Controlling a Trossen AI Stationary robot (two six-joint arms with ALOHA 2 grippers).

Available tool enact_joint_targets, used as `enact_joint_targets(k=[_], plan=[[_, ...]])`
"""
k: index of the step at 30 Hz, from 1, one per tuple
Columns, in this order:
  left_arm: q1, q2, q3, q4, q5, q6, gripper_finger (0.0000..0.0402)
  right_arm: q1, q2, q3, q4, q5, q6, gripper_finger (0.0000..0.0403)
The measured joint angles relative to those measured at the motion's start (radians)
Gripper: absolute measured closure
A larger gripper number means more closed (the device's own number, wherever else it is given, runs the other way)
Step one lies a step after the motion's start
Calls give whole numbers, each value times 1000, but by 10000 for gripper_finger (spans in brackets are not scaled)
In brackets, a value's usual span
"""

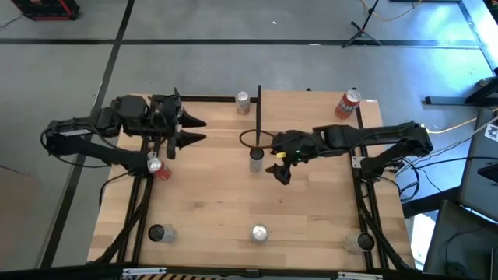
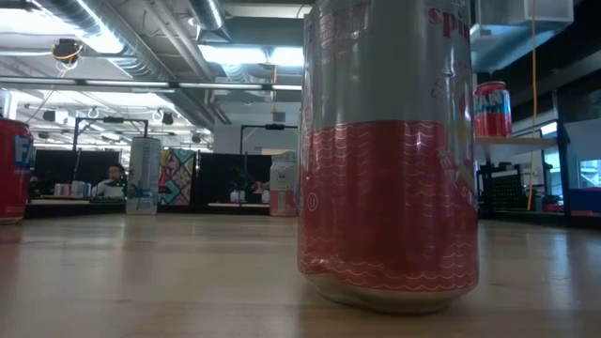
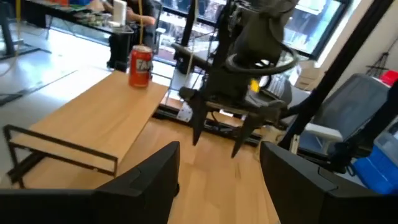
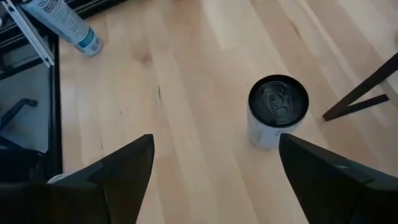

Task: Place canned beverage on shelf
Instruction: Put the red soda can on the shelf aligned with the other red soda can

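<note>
The shelf [image 1: 311,113] is a pale board with thin black posts at the table's far right; it also shows in the left wrist view [image 3: 93,124]. A red can [image 1: 352,103] stands upright on its far right corner. A white can with a dark top [image 1: 257,159] stands upright on the tabletop just left of the shelf. My right gripper [image 1: 278,167] is open and empty, hovering just right of that can; in the right wrist view [image 4: 216,142] the can [image 4: 278,109] stands ahead of the fingers, untouched. My left gripper [image 1: 204,130] is open and empty at the far left.
More cans stand on the tabletop: a silver one [image 1: 243,101] at the far edge, a red one [image 1: 158,166] under the left arm, and three along the near edge [image 1: 161,232], [image 1: 259,232], [image 1: 359,243]. A black shelf post [image 1: 258,117] rises beside the white can.
</note>
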Motion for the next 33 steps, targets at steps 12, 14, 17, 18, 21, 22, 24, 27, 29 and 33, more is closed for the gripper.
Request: enact_joint_targets(k=[12, 14, 17, 18, 21, 22, 24, 27, 29, 33], plan=[[0, 0, -1, -346, 156, -46, 54, 0, 1, 0, -5, -42, 11, 70], [-1, -2, -1, -381, 235, -99, 39, -1, 1, 0, -5, -42, 11, 70], [-16, -15, -1, -400, 360, -130, 32, -3, 1, 0, -5, -33, 12, 70], [-28, -16, -1, -397, 397, -142, 31, -3, 1, 0, -5, -33, 12, 70], [-65, -14, -1, -359, 427, -244, 31, -3, 1, 0, -5, -32, 13, 70], [-79, -12, -1, -331, 418, -298, 31, -3, 1, 0, -5, -32, 14, 70], [-100, -12, -1, -311, 424, -381, 31, -3, 1, 0, -5, -29, 26, 70], [-127, -13, 0, -374, 423, -413, 31, -3, 1, 0, -4, -7, 29, 70], [-129, -12, -1, -495, 368, -420, 31, -3, 1, 0, -4, -5, 29, 70], [-129, -13, -1, -769, 203, -416, 31, -3, 1, 0, -2, -5, 28, 70]])
